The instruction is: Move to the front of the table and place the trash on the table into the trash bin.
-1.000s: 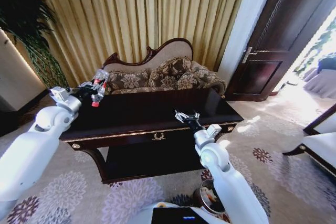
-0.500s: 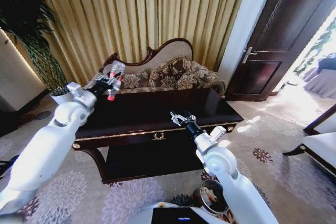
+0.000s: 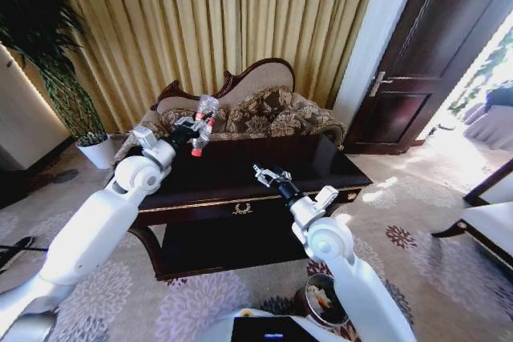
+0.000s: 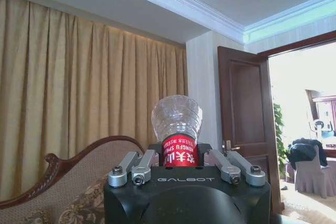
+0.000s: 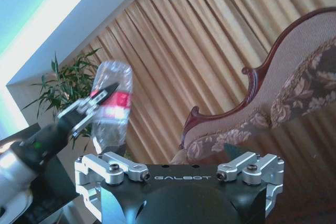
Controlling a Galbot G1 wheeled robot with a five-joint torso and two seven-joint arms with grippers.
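The table (image 3: 240, 174), dark and glossy, fills the middle of the head view, with the patterned sofa (image 3: 256, 114) behind it at twelve o'clock. The trash bin (image 3: 322, 298) stands on the carpet at about five o'clock from the table's centre, low beside the right arm, with scraps already inside. The left gripper (image 3: 191, 130) hangs above the table's far-left edge at roughly ten o'clock, its fingers clamped on the bottle (image 3: 203, 118) at the red label band, cap end pointing down. The right gripper (image 3: 263, 172) hovers over the tabletop near centre with its fingers spread and nothing in them. The bottle looks empty, so probably very light; its thin clear wall would likely buckle under a hard squeeze and slide when smooth. The labelled waist seems the sound place to hold it, being the stiffest and least slippery part.
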